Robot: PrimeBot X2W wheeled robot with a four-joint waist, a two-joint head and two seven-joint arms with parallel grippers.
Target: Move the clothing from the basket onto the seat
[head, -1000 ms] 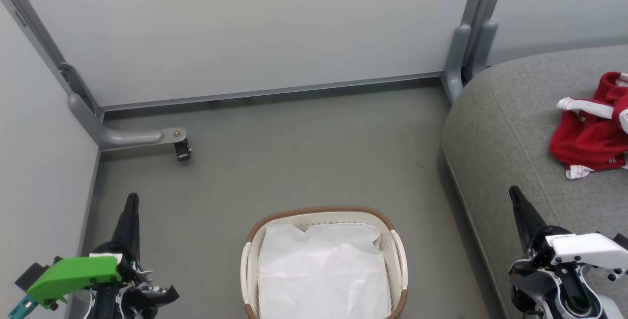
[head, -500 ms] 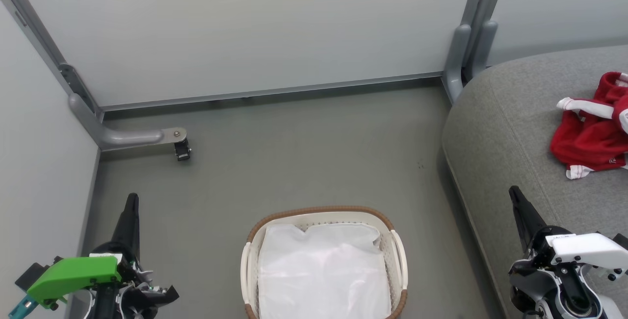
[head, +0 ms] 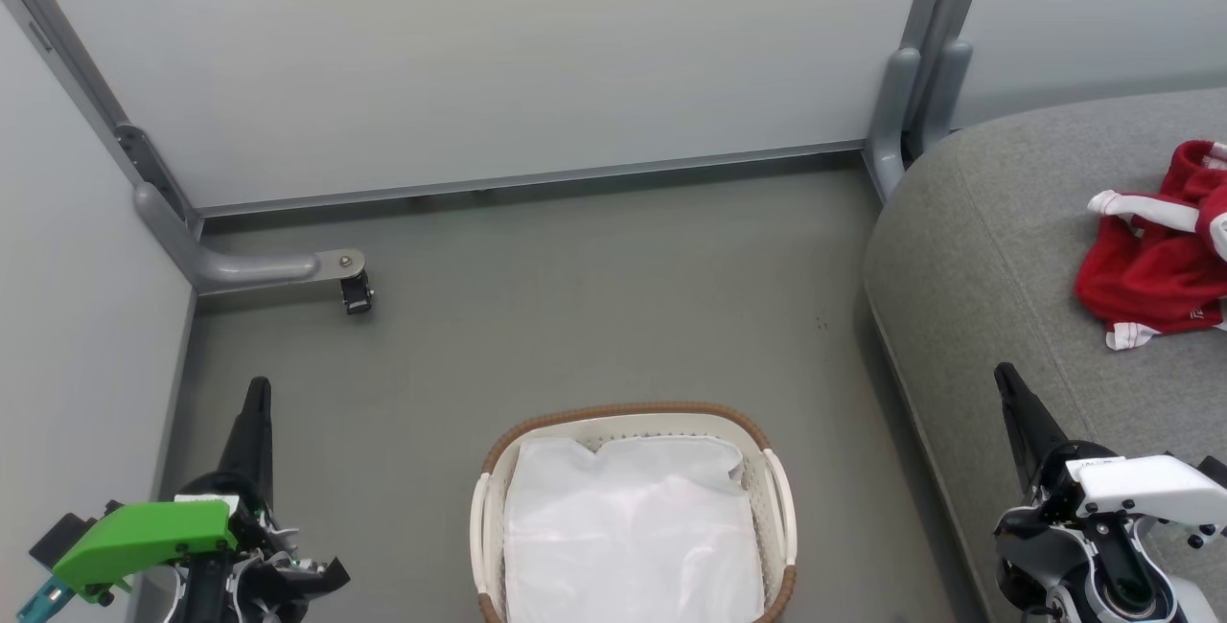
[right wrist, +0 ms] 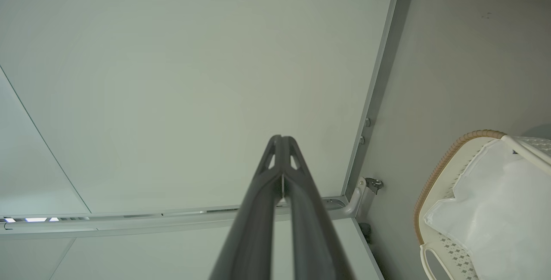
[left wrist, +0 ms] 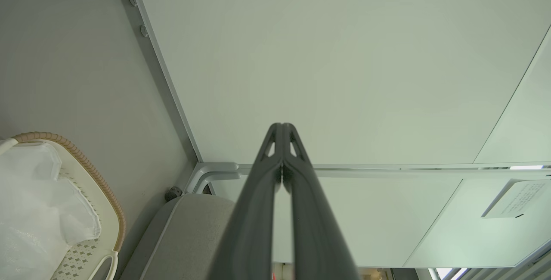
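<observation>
Lying crumpled at the frame's right edge, the red jersey [head: 1150,268] sits on the grey sofa cushion [head: 978,249]. Bottom centre, the laundry basket [head: 628,407] holds its white liner [head: 628,527]. Your left gripper [head: 257,385] and right gripper [head: 1004,372] have fingers pressed together.

The clothing [head: 1155,259] runs off my head view's right edge (any print is lost in its folds). The seat [head: 978,249] under it is cut by that edge too. The bottom edge crops the basket [head: 623,409], and the liner [head: 628,527] hides its floor. In my left wrist view, a label [left wrist: 512,198] on the panel is too small to read.
</observation>
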